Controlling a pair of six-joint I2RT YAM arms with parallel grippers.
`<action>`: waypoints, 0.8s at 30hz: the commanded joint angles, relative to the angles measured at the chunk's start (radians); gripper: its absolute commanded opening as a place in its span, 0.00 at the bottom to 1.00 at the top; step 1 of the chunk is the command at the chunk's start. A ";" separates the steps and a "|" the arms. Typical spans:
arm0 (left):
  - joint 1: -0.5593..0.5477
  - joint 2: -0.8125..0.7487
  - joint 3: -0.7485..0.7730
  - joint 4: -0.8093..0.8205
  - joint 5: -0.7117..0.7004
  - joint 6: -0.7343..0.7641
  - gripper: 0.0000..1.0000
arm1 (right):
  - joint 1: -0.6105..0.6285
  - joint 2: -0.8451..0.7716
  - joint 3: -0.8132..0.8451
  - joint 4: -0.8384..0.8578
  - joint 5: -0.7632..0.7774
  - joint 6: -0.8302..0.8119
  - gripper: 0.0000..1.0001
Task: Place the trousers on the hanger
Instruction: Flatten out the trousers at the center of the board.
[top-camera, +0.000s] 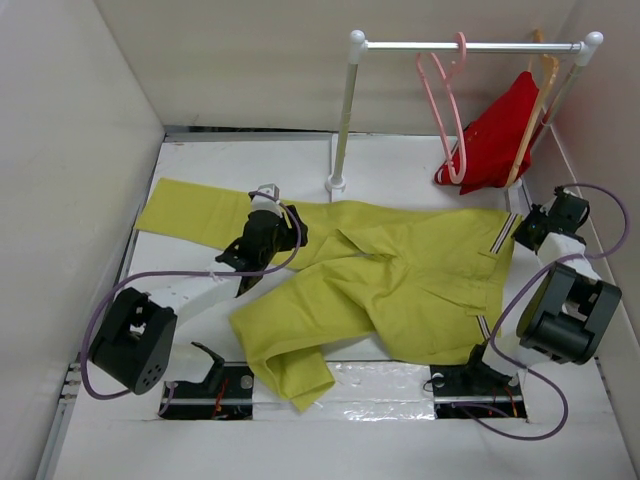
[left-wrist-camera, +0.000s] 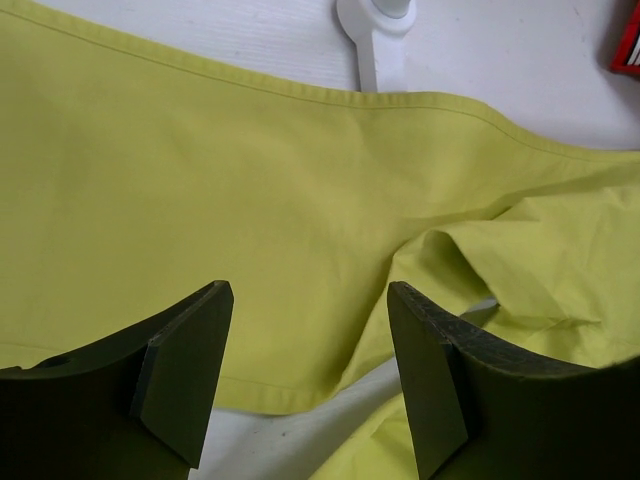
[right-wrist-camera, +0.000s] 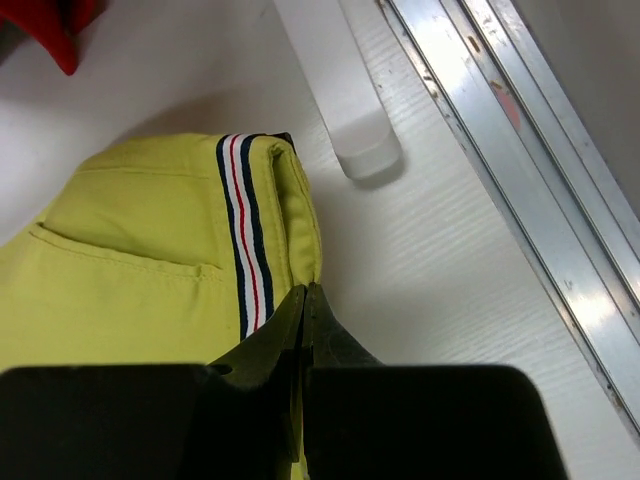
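The yellow-green trousers (top-camera: 400, 270) lie spread flat on the white table, waistband to the right and legs to the left. The pink hanger (top-camera: 440, 100) hangs on the rail at the back right. My left gripper (top-camera: 285, 228) is open and hovers over the far leg; in the left wrist view its gap (left-wrist-camera: 310, 330) frames the leg's side edge and a strip of table, with trousers fabric (left-wrist-camera: 250, 180) ahead. My right gripper (top-camera: 522, 235) is shut on the waistband's corner edge (right-wrist-camera: 305, 290), beside the striped lining (right-wrist-camera: 245, 230).
A white clothes rail (top-camera: 470, 45) stands at the back, its left foot (top-camera: 336, 183) just beyond the trousers. A red garment (top-camera: 495, 135) hangs on a tan wooden hanger (top-camera: 540, 90). The rail's right post (right-wrist-camera: 345, 100) and a metal edge track (right-wrist-camera: 520, 150) are close to my right gripper.
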 joint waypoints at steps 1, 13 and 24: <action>0.019 0.014 0.025 0.017 -0.037 -0.008 0.61 | -0.006 0.042 0.110 0.100 0.043 -0.002 0.00; 0.051 0.057 -0.018 -0.015 -0.086 -0.054 0.59 | 0.379 -0.247 -0.136 0.215 0.109 0.094 0.70; 0.041 -0.312 -0.056 -0.113 -0.052 -0.168 0.06 | 1.186 -0.420 -0.281 0.353 -0.052 -0.047 0.04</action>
